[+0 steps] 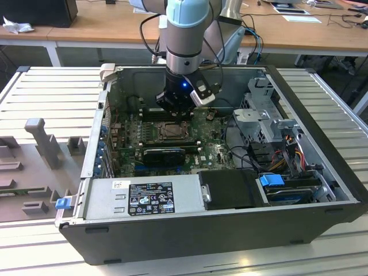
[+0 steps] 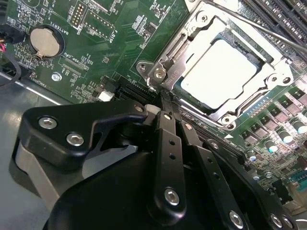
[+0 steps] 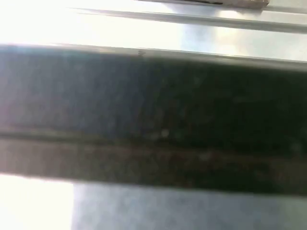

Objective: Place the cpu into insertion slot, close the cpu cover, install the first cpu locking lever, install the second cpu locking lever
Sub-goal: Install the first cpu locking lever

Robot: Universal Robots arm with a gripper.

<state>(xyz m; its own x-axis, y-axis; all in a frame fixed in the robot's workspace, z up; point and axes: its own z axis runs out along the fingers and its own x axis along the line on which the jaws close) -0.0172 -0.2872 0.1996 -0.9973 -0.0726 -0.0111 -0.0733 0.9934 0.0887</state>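
The cpu (image 2: pixel 218 72), a flat square with a silver-grey top, lies in the insertion slot (image 2: pixel 230 115) on the green motherboard. The cpu cover (image 2: pixel 192 40), a thin silver frame, lies flat around it with the chip showing through its window. A thin locking lever rod (image 2: pixel 268 31) runs along the slot's far side. My gripper (image 2: pixel 164 98) is shut, its black fingers (image 2: pixel 169 139) pressed together with their tips at the slot's corner beside a metal hook (image 2: pixel 158 72). In the exterior view the gripper (image 1: pixel 176 115) hangs just above the slot (image 1: pixel 172 131) inside the open computer case.
A coin battery (image 2: pixel 46 40) and black memory slots (image 2: pixel 283 12) flank the socket. A long black expansion card (image 1: pixel 164 154), the grey power supply (image 1: pixel 144 198), a drive cage (image 1: pixel 261 109) and loose cables (image 1: pixel 287 155) crowd the case. The case walls (image 1: pixel 106 115) rise around the board.
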